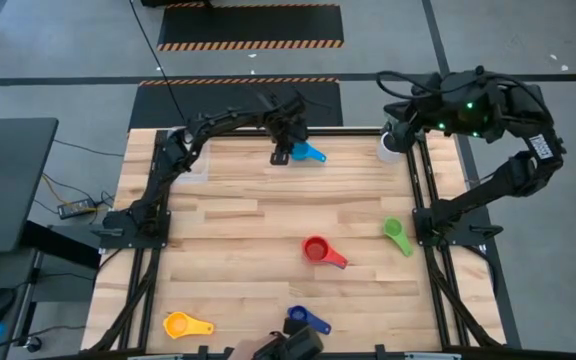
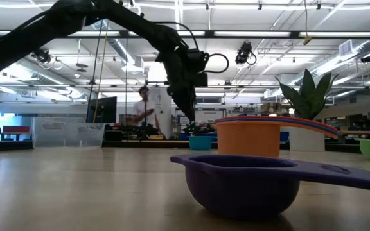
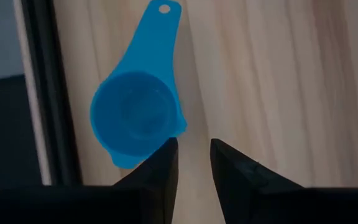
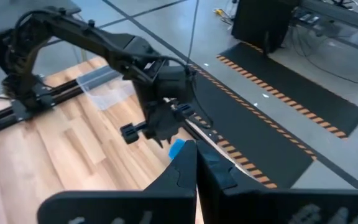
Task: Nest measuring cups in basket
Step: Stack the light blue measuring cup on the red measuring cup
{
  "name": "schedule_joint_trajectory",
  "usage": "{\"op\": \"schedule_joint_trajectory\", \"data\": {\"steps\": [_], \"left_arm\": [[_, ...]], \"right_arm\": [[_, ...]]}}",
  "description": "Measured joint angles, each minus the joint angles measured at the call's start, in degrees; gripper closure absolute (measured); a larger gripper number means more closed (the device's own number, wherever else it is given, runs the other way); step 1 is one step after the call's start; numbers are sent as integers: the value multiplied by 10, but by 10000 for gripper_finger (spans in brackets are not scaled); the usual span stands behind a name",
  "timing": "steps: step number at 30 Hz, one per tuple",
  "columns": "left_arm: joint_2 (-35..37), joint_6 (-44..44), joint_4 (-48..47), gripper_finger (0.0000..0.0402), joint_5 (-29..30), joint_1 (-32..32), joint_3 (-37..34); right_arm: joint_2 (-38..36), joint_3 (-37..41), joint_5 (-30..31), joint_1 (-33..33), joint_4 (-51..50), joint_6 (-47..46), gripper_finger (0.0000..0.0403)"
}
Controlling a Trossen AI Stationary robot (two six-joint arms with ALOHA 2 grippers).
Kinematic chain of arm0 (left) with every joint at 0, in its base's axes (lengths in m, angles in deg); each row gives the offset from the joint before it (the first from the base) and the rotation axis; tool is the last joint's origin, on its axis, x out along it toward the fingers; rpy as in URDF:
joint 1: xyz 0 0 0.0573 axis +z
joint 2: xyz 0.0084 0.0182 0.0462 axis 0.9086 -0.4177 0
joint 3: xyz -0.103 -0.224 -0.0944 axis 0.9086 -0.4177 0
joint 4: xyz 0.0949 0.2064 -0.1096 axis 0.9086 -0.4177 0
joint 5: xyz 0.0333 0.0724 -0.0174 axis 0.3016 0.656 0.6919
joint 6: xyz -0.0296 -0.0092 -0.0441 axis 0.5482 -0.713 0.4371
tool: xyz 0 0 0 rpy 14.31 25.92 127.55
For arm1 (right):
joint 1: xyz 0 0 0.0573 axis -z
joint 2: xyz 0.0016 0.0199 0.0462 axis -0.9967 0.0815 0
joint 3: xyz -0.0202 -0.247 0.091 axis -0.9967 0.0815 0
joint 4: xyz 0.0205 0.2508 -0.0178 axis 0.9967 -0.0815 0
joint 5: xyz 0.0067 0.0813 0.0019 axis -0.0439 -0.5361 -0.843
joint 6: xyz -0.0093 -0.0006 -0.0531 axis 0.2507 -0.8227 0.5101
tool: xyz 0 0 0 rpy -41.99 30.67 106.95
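A light blue measuring cup (image 1: 311, 153) (image 3: 135, 118) lies open side up near the table's far edge. My left gripper (image 1: 284, 153) (image 3: 194, 155) hovers just left of it, pointing down. Its fingers are a narrow gap apart and hold nothing. In the low view this left gripper (image 2: 190, 115) hangs above the table. Red (image 1: 318, 250), green (image 1: 398, 236), orange-yellow (image 1: 183, 323) and dark blue (image 1: 304, 320) cups lie scattered on the near half. The clear basket (image 1: 190, 165) (image 2: 66, 131) stands at the far left. My right gripper (image 4: 195, 168) is shut and empty, raised at the far right.
A white pot with a green plant (image 1: 389, 146) (image 2: 307, 131) stands at the far right corner, under my right arm. In the low view the dark blue cup (image 2: 243, 183) fills the foreground with the orange cup (image 2: 248, 138) behind it. A person (image 2: 144, 109) stands beyond the table.
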Motion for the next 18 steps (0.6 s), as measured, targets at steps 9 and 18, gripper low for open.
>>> {"op": "schedule_joint_trajectory", "data": {"steps": [9, 18], "left_arm": [[-34, 44, 56, 301, 1, -17, 0], [-45, 56, 77, 301, 30, -21, 0]], "right_arm": [[0, 0, 0, 32, -1, 12, 400], [0, 0, 0, 45, -4, 22, 400]]}}
